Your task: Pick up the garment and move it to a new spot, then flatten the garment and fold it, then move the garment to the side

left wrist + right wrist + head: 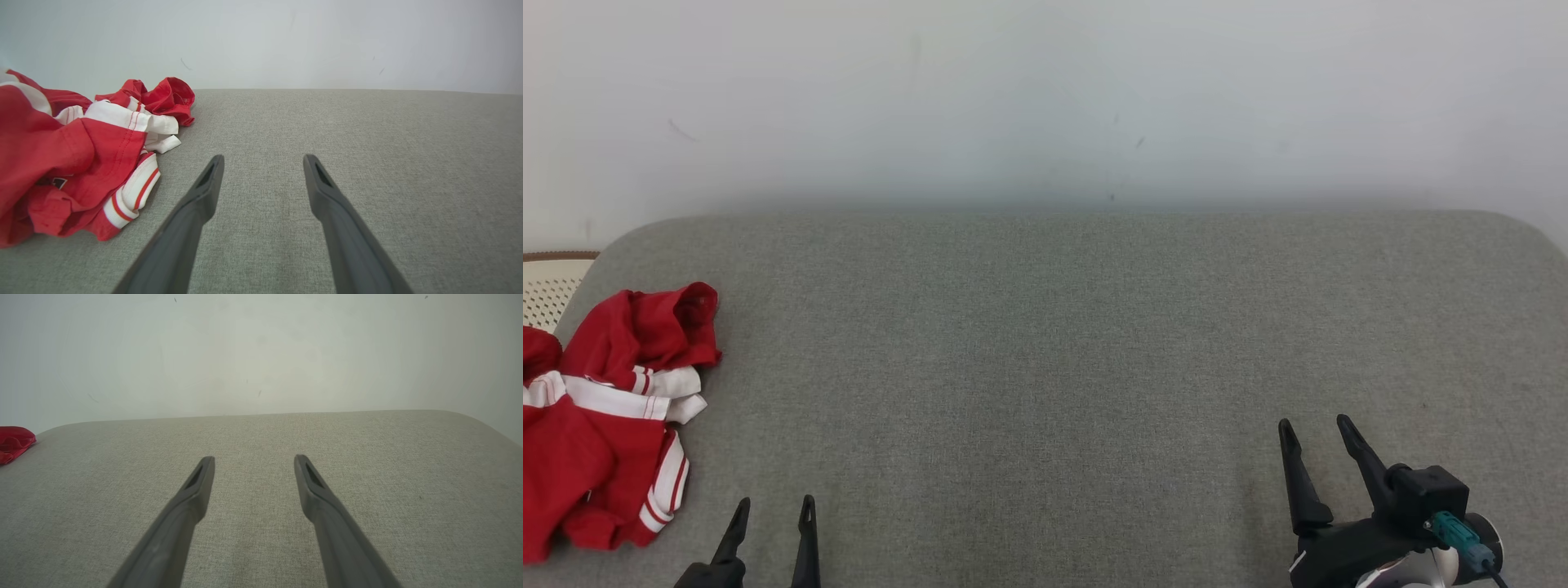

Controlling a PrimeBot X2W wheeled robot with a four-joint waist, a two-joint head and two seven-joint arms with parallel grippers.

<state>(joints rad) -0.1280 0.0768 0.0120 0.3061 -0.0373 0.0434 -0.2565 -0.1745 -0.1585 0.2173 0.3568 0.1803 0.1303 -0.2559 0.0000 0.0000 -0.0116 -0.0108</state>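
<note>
Here we are at the grey cloth-covered table (1045, 343), and the garment (605, 408) lies bunched in a heap right at the table's left edge. It's red with white bands and thin red stripes, one red fold poking up toward the far side. The left hand (774, 510) sits by the near edge, not far from the left near corner. Its two dark fingers are spread wide with nothing between them, and it is just beside the heap but clear of it. Over to the left wrist view: the left hand (263, 161) points across bare grey cloth, and the garment (81, 163) piles up close on the left of the fingers, a striped white cuff nearest them, no contact. On the other side, the right hand (1315, 425) hovers near the table's near edge toward the right, well apart from the heap, fingers also spread and empty. From its own wrist view, the right hand (254, 459) faces open cloth, with a scrap of the red garment (12, 443) at the far left. Behind the table stands a pale wall (1045, 98), and a cream woven thing with a brown rim (547, 286) peeks in beyond the table's far left corner.
</note>
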